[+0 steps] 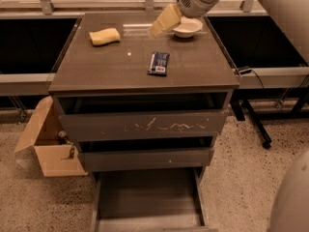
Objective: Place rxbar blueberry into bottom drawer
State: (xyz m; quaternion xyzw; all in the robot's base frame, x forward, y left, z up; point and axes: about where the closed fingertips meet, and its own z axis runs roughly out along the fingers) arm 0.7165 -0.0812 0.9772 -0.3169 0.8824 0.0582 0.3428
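The rxbar blueberry (159,63), a dark blue flat bar with white markings, lies on the cabinet top (116,74), right of centre. The gripper (159,27) hangs over the back of the top, above and behind the bar, apart from it. The bottom drawer (147,197) is pulled out at floor level, its flat grey floor bare.
A yellow sponge (104,36) lies at the back left of the top. A white bowl (188,27) sits at the back right, by the gripper. A scratched top drawer (145,125) and a middle drawer (145,158) stand slightly ajar. An open cardboard box (48,149) is on the floor at left.
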